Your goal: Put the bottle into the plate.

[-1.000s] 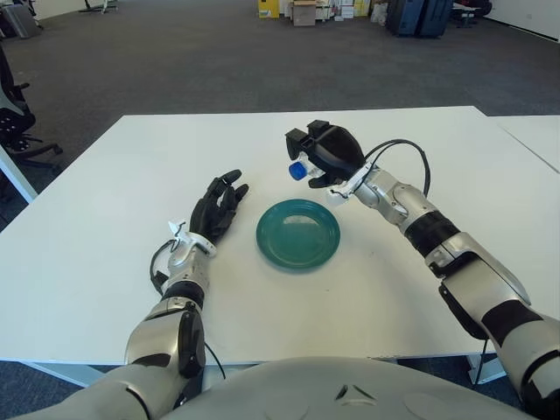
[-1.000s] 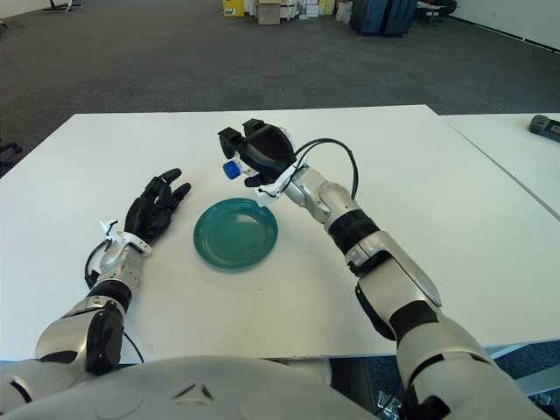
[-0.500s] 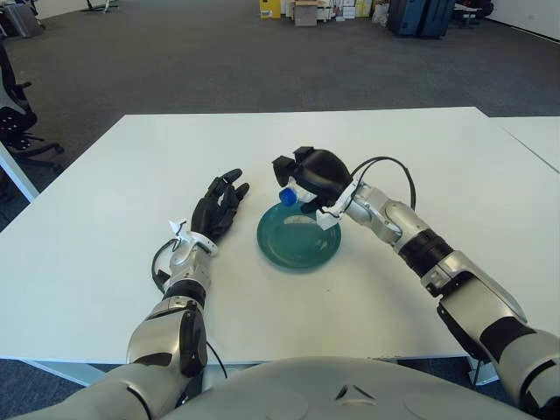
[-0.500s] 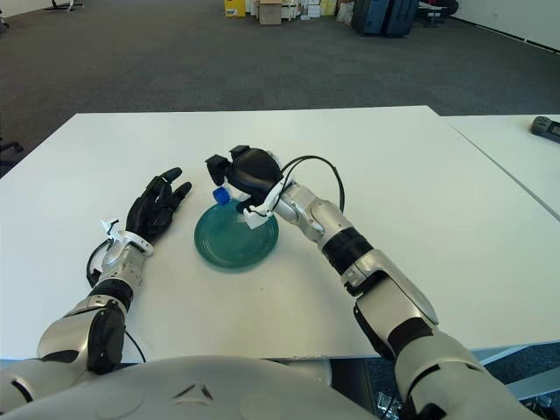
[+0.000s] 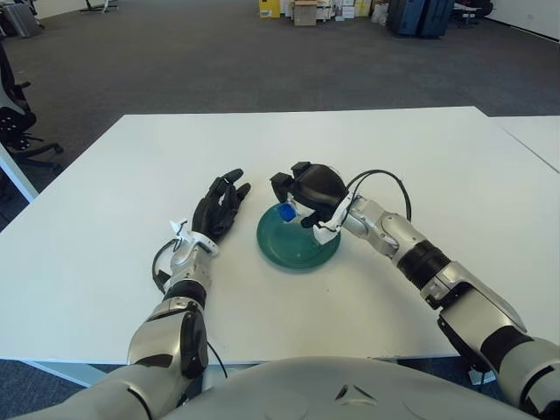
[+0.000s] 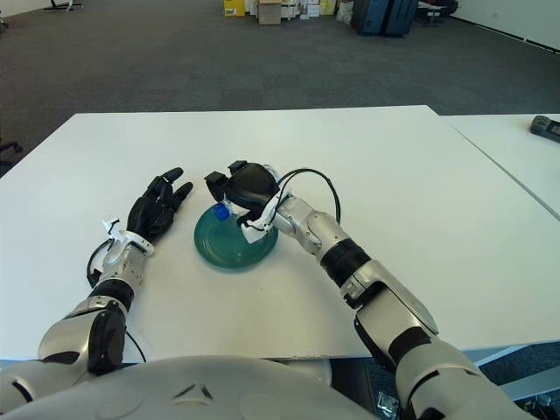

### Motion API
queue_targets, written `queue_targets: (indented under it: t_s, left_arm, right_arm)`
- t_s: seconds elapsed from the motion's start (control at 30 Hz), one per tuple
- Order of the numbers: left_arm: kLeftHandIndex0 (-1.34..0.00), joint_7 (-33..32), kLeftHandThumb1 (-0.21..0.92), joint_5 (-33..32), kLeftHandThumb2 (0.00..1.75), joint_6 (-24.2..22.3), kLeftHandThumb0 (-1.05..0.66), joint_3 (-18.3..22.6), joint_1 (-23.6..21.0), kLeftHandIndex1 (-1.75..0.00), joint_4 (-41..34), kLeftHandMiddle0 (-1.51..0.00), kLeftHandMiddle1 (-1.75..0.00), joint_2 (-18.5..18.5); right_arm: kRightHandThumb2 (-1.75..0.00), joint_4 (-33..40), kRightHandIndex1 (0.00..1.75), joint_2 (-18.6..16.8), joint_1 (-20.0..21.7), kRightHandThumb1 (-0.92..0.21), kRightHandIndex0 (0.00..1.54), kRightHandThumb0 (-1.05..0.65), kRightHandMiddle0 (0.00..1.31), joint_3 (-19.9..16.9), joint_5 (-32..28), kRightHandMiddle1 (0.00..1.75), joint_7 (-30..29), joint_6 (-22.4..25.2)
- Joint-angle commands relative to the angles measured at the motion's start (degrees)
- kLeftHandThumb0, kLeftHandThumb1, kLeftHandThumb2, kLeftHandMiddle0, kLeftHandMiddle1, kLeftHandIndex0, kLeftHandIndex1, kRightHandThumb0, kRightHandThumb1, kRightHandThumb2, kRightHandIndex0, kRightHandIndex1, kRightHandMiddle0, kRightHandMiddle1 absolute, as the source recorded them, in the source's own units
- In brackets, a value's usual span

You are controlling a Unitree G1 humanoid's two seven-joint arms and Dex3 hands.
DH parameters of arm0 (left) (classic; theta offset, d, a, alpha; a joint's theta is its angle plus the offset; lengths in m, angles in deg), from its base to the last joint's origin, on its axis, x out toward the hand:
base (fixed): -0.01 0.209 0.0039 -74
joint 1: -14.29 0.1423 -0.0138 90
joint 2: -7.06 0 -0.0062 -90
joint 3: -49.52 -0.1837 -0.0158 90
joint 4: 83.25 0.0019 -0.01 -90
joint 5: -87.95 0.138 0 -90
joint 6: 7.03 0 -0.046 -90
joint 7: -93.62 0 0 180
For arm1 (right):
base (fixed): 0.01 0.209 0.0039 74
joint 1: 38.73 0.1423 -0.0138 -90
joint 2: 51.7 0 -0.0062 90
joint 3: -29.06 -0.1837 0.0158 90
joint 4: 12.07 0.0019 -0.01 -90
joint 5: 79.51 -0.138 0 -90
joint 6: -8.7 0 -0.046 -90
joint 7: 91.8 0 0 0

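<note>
Bottle (image 5: 289, 213) sits clamped in the curled fingers of the right hand (image 5: 310, 191), directly over the green plate (image 5: 297, 241), blue cap pointing toward the robot's left, long axis roughly level. Right forearm reaches in low from the right. Left hand (image 5: 217, 208) is held just above the table, fingers extended, left of the plate.

A big open office or lab hall, by the look of it. Grey carpet (image 5: 175, 61) runs far back from the white table (image 5: 455, 149). A black office chair (image 5: 13, 118) stands at the far left. Cardboard boxes (image 5: 304, 10) and dark cases (image 5: 418, 16) are stacked along the far wall. A second white table (image 6: 525, 166) stands to the right.
</note>
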Motion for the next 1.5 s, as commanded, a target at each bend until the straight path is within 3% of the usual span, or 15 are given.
queue_targets:
  t_s: [0.0, 0.23, 0.4, 0.47, 0.53, 0.7, 0.8, 0.87, 0.93, 0.97, 1.0, 1.1, 1.2, 1.47]
  left_arm:
    - [-0.17, -0.9, 0.92, 0.33, 0.6, -1.1, -0.59, -0.22, 1.43, -0.96, 0.44, -0.52, -0.58, 0.39]
    - [-0.16, -1.45, 0.92, 0.64, 0.61, -1.07, -0.61, -0.51, 1.6, -0.96, 0.15, -0.51, -0.57, 0.35]
    - [-0.17, -1.72, 0.92, 0.64, 0.62, -1.23, -0.62, -0.56, 1.71, -0.97, 0.05, -0.5, -0.56, 0.3]
    - [-0.17, -1.54, 0.92, 0.49, 0.63, -1.41, -0.63, -0.52, 1.73, -0.98, 0.03, -0.49, -0.55, 0.29]
    - [-0.18, -1.32, 0.92, 0.42, 0.64, -1.41, -0.63, -0.52, 1.69, -0.99, 0.04, -0.49, -0.55, 0.3]
    - [-0.21, -1.21, 0.92, 0.43, 0.67, -1.23, -0.65, -0.61, 1.58, -1.01, -0.14, -0.48, -0.54, 0.42]
    - [-0.21, -1.37, 0.92, 0.28, 0.68, -1.65, -0.65, -0.27, 1.64, -1.02, 0.64, -0.47, -0.53, 0.09]
    - [-0.2, -1.44, 0.92, 0.19, 0.68, -1.9, -0.65, -0.05, 1.72, -1.02, 1.1, -0.46, -0.52, -0.14]
    - [-0.2, -2.33, 0.92, 0.28, 0.68, -1.98, -0.65, 0.21, 1.49, -1.02, 1.8, -0.46, -0.52, -0.35]
    - [-0.2, -3.0, 0.92, 0.36, 0.67, -2.0, -0.66, 0.37, 1.31, -1.02, 2.27, -0.45, -0.52, -0.47]
    - [-0.19, -3.78, 0.92, 0.46, 0.66, -1.76, -0.66, 0.54, 1.16, -1.02, 2.65, -0.44, -0.52, -0.5]
    - [-0.18, -5.26, 0.92, 0.85, 0.59, -0.3, -0.67, 0.73, 0.93, -1.03, 3.19, -0.44, -0.52, -0.39]
    - [-0.18, -6.83, 0.92, 1.72, 0.53, 1.72, -0.65, 0.47, 0.85, -1.05, 3.81, -0.42, -0.52, -0.43]
    - [-0.12, -6.62, 0.92, 1.35, 0.52, 3.12, -0.62, 0.77, 0.78, -1.03, 4.42, -0.37, -0.44, 0.4]
  right_arm:
    - [-1.72, 1.48, 1.75, 0.23, 0.24, 0.04, 0.87, 0.0, 0.66, -0.31, 0.17, 1.75, -1.29, -0.33]
    - [-1.65, 1.48, 1.72, -1.43, -1.89, -0.02, 0.84, 0.0, 0.6, -1.68, -5.48, 1.75, 4.82, 0.36]
    - [-1.58, -2.01, 1.71, -2.49, -1.62, -0.08, 0.8, 0.0, 0.56, -2.24, -8.79, 1.75, 5.04, -1.89]
    - [-1.56, -2.63, 1.73, -2.41, -1.44, -0.08, 0.8, 0.0, 0.6, -2.59, -10.3, 1.66, 4.83, -3.99]
    - [-1.47, -3.57, 1.74, -2.34, -1.03, -0.15, 0.75, -0.01, 0.56, -2.75, -11.45, 1.62, 4.68, -6.08]
    - [-1.19, -6.25, 1.75, -2.52, -0.13, -0.42, 0.44, -0.01, 0.4, -3.13, -13.88, 1.73, 5.58, -10.26]
    - [-1.07, -7.95, 1.74, -3.09, 0.09, -0.53, 0.42, -0.01, 0.26, -3.27, -15.06, 1.74, 6.32, -11.84]
    - [-0.71, -8.6, 1.7, -3.33, 0.14, -0.71, 0.3, -0.45, 0.11, -3.33, -15.3, 1.68, 6.46, -12.35]
    - [-0.56, -10.14, 1.69, -3.62, 0.43, -0.79, 0.26, -0.61, 0.05, -2.97, -14.72, 1.65, 5.88, -12.95]
    - [-0.5, -11.16, 1.48, -3.81, 0.61, -0.83, 0.2, -0.71, 0.03, -2.68, -14.23, 1.49, 5.43, -13.28]
    - [-0.48, -12.27, 1.38, -3.97, 0.91, -0.85, 0.18, -0.74, 0.03, -2.41, -13.83, 1.42, 5.0, -13.92]
    - [-0.49, -14.06, 0.85, -4.25, 1.45, -0.9, 0.13, -0.89, 0.01, -2.42, -14.14, 0.97, 4.75, -16.08]
    - [-0.52, -14.26, 0.59, -4.3, 1.59, -0.92, 0.12, -0.93, 0.0, -2.89, -14.88, 0.82, 5.12, -17.27]
    - [-0.6, -13.78, 0.18, -4.12, 1.6, -0.92, 0.11, -0.99, 0.0, -3.56, -15.13, 0.62, 6.97, -16.87]
